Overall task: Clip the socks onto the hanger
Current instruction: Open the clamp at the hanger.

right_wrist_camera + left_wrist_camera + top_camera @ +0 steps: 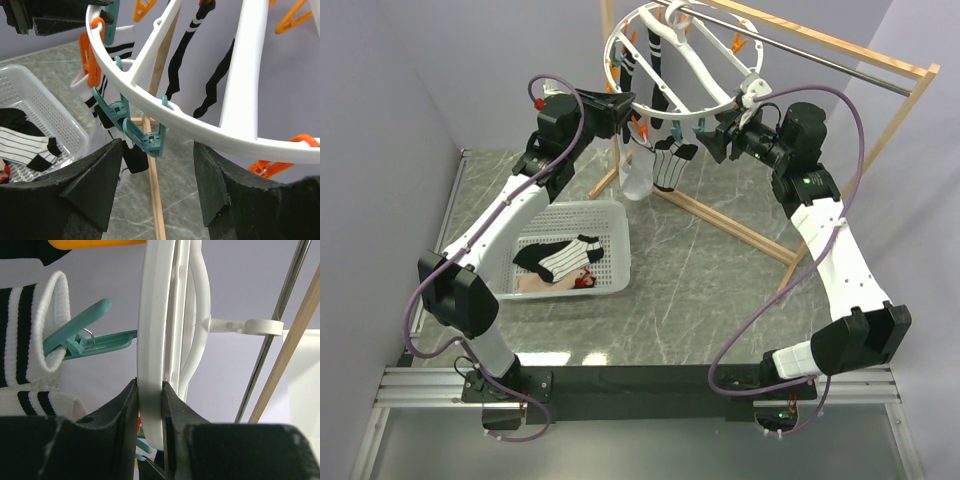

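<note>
The hanger (692, 118), a round white ring with orange and teal clips, hangs from the rod at the back. My left gripper (625, 112) is shut on its rim, which sits white between the jaws in the left wrist view (150, 400). A teal clip (85, 337) holds a white sock with a black-banded cuff (25, 340). More socks hang clipped: black ones (655, 60) and white banded ones (670, 165). My right gripper (715, 140) is open and empty, its jaws wide apart just below an empty teal clip (145, 137) on the ring (200, 130). A striped sock (565, 258) lies in the basket.
The white perforated basket (615, 215) stands front left of the hanger, with a pinkish item (535, 285) beside the striped sock. The wooden frame (740, 225) with its metal rod (820, 55) carries the hanger and crosses the back right.
</note>
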You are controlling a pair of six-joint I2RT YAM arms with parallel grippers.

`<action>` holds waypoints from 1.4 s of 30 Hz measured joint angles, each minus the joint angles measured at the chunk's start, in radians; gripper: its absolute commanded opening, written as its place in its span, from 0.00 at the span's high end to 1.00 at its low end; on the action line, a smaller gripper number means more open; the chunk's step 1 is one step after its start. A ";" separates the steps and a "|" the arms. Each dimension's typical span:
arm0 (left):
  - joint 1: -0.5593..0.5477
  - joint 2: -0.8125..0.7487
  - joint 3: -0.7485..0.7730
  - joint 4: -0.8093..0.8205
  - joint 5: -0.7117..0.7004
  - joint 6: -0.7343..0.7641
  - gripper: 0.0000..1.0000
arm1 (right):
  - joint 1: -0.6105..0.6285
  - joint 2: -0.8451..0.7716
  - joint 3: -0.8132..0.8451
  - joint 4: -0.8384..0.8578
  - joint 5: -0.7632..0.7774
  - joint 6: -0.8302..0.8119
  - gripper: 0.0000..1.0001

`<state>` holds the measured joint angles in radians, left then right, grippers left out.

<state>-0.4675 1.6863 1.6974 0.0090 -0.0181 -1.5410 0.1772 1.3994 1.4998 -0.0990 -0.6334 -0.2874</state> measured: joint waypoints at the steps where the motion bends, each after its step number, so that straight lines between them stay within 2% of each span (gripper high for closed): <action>1: 0.001 0.002 0.002 0.000 0.000 -0.001 0.79 | 0.000 0.005 0.002 0.003 -0.004 0.002 0.34; 12: 0.005 0.002 0.003 0.000 0.003 -0.010 0.80 | 0.010 0.079 0.019 0.016 -0.039 0.014 0.34; 42: 0.024 0.009 0.005 0.006 0.034 -0.052 0.80 | 0.010 0.078 -0.112 0.498 -0.045 0.390 0.34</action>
<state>-0.4435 1.6951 1.7023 0.0151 0.0158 -1.5929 0.1875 1.4776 1.3880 0.3992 -0.6781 0.1024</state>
